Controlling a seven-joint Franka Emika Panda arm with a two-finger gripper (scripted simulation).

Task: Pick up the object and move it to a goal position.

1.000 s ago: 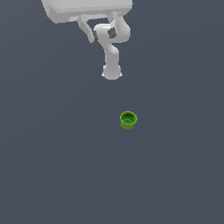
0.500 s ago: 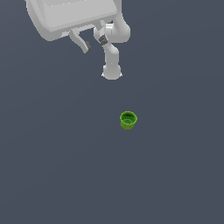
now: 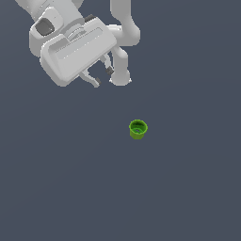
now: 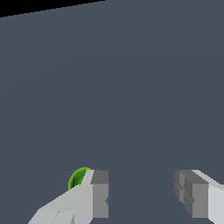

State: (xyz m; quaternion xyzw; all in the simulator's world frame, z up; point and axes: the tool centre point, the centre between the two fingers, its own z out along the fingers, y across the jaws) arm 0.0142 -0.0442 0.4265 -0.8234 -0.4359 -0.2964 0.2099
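The object, a small bright green cup [image 3: 138,129], stands upright on the dark grey floor near the middle of the exterior view, hollow top up. My white gripper [image 3: 102,76] hangs above and toward the exterior view's left of it, well apart, open and empty. In the wrist view the two fingers [image 4: 99,194] stand wide apart, and the gripper [image 4: 142,192] holds nothing between them. Part of the green cup [image 4: 78,177] peeks out from behind one finger; the rest of it is hidden.
The white arm's base [image 3: 120,75] stands on the floor behind the gripper, and the arm's links [image 3: 124,23] rise above it. The flat dark grey floor [image 3: 188,188] fills most of the rest of both views.
The gripper and hand have come lower and farther from the camera, swinging toward the exterior view's left and now tilted. The green cup has not moved.
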